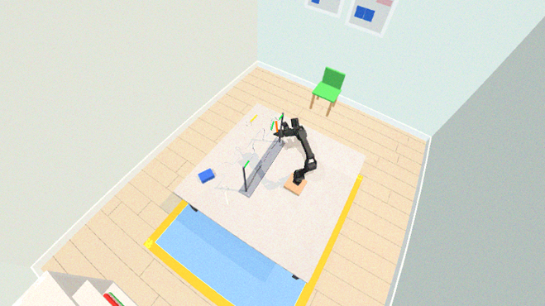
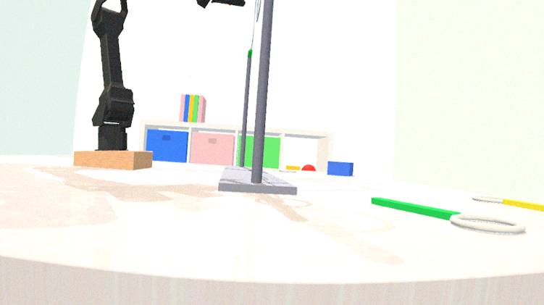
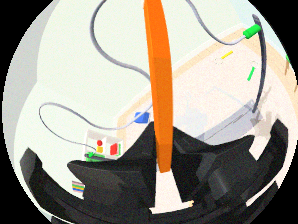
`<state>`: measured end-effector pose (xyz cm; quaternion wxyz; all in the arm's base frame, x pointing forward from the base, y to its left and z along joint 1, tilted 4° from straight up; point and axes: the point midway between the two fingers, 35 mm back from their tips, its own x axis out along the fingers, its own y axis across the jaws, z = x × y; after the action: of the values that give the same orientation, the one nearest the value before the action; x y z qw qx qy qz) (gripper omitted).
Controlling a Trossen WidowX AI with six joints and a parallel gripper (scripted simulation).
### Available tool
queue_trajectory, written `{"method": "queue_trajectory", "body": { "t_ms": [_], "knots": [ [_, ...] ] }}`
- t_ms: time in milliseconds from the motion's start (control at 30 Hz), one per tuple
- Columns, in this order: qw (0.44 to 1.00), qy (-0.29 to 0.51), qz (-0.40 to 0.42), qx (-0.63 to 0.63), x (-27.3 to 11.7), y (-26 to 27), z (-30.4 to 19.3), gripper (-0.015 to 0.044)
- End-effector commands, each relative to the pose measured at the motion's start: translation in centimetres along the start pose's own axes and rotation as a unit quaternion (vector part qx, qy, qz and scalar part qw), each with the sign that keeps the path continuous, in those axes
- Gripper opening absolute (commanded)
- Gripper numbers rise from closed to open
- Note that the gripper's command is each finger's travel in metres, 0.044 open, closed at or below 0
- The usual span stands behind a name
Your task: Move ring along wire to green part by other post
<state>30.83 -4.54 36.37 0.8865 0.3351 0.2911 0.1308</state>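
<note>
My gripper [image 1: 276,133] [image 3: 157,125] is shut on the orange handle [image 1: 276,126] [image 3: 160,75], which stands up from between the fingers in the wrist view. The handle's upper end and the ring are outside the wrist view; in the top view the ring is too small to tell how the wire passes through it. The grey wire [image 3: 120,63] curves behind the handle. The gripper is near the far post [image 1: 281,129] [image 2: 263,82] [image 3: 263,65]. That post's green part [image 1: 281,117] [image 3: 252,31] is right of the handle. The other post [image 1: 245,178] [image 2: 245,111] bears another green part [image 1: 245,164] [image 2: 250,53].
The posts stand on a grey base [image 1: 263,169] [image 2: 257,188]. A loose ring with a green handle [image 1: 272,125] [image 2: 414,207] [image 3: 251,73] and one with a yellow handle [image 1: 253,118] [image 2: 533,207] [image 3: 227,55] lie on the table. A blue block [image 1: 206,175] [image 2: 340,168] [image 3: 141,117] lies there too.
</note>
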Motion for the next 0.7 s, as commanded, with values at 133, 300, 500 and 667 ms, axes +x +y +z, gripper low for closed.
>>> {"method": "queue_trajectory", "body": {
  "t_ms": [133,300,500,667],
  "knots": [
    [0.995,-0.004,-0.052,-0.089,0.0,-1.3,0.1,-0.015],
    [0.987,-0.007,-0.08,-0.138,-0.1,-2.0,0.3,-0.015],
    [0.974,-0.011,-0.114,-0.196,-0.2,-2.9,0.6,-0.015],
    [0.959,-0.014,-0.142,-0.243,-0.3,-3.6,0.9,-0.015]
  ]
}}
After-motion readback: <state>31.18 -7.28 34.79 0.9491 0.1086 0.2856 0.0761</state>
